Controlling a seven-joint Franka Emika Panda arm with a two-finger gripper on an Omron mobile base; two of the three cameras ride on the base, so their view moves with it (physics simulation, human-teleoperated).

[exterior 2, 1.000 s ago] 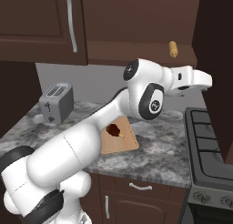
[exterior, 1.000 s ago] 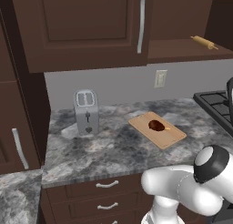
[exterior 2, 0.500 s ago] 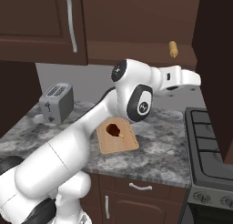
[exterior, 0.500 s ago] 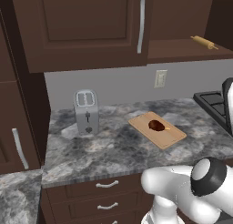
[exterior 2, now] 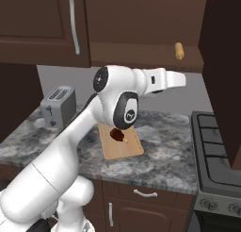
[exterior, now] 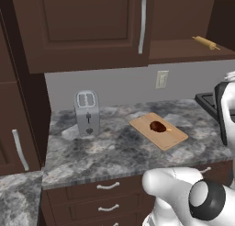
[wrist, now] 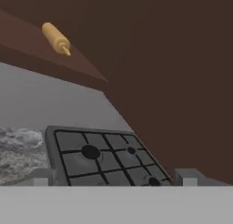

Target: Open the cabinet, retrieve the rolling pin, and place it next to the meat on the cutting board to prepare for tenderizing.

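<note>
In the left base view, a grey speckled stone countertop (exterior: 114,151) is seen running along a grey wall, above low brown drawers with curved silver handles (exterior: 108,187). A dark brown wooden wall cabinet (exterior: 82,27) with a long vertical silver bar handle is mounted overhead; to its right the brown shelf (exterior: 183,49) lies exposed. The slim light-tan wooden rolling pin (exterior: 205,42) is laid flat on that shelf, its long axis slanting from upper left to lower right. A thin rectangular light-brown cutting board (exterior: 158,130) is set on the counter, with the small dark reddish-brown lump of meat (exterior: 157,126) resting on it. A silver two-slot toaster (exterior: 86,112) stands well to the left of the board, and a white wall outlet (exterior: 161,79) is fixed above.

In the right base view, the rolling pin (exterior 2: 179,50) is seen almost end-on at the shelf's edge. The gripper (exterior 2: 181,78) is held out below the shelf, apart from the pin; its jaws are parted. The board (exterior 2: 121,144) is partly covered by the arm. A black gas stove (exterior 2: 214,151) adjoins the counter, beside a tall dark brown panel.

In the hand view, the rolling pin (wrist: 56,38) is seen at upper left on the shelf, pointing down to the right, above the stove (wrist: 102,155).
</note>
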